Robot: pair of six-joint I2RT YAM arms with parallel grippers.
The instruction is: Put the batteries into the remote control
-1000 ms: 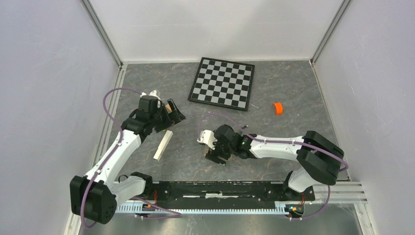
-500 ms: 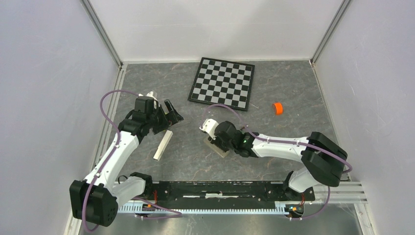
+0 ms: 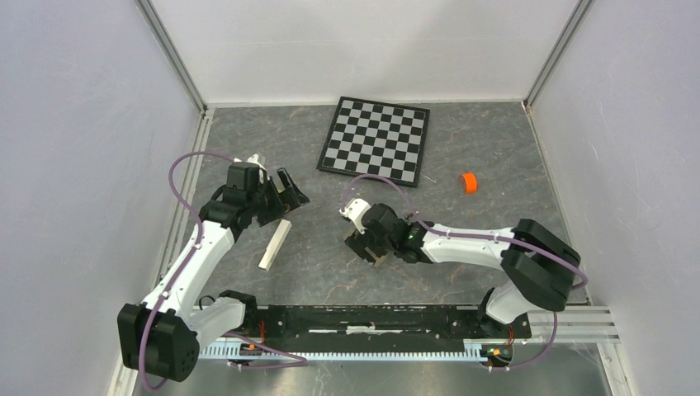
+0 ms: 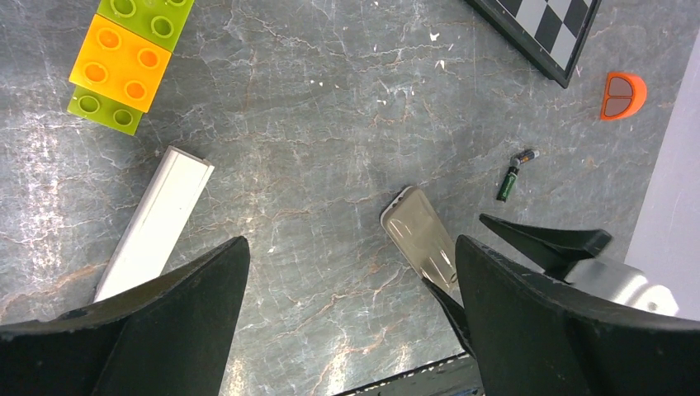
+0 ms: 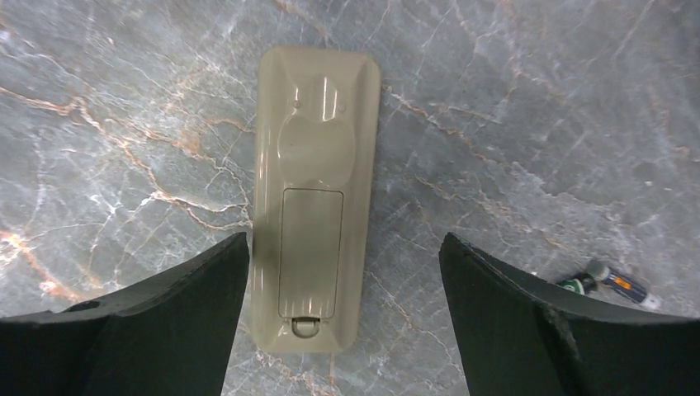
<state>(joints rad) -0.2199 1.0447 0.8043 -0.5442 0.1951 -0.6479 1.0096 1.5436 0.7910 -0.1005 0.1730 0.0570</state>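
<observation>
Top: left hand (image 3: pixel 289 190) apart, by the cream block (image 3: pixel 275 245); right hand (image 3: pixel 365 247) low at mid-worktop (image 3: pixel 470 214).
Left wrist: fingers wide, nothing between. Remote control (image 4: pixel 423 239) lies back-up, batteries (image 4: pixel 508 183) near it.
Right wrist: fingers spread either side of the remote control, not clamped; contact unclear. Batteries at the right finger.

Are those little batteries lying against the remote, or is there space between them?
Apart. The left wrist view shows bare table between the remote and the batteries; the right wrist view shows the same gap.
</observation>
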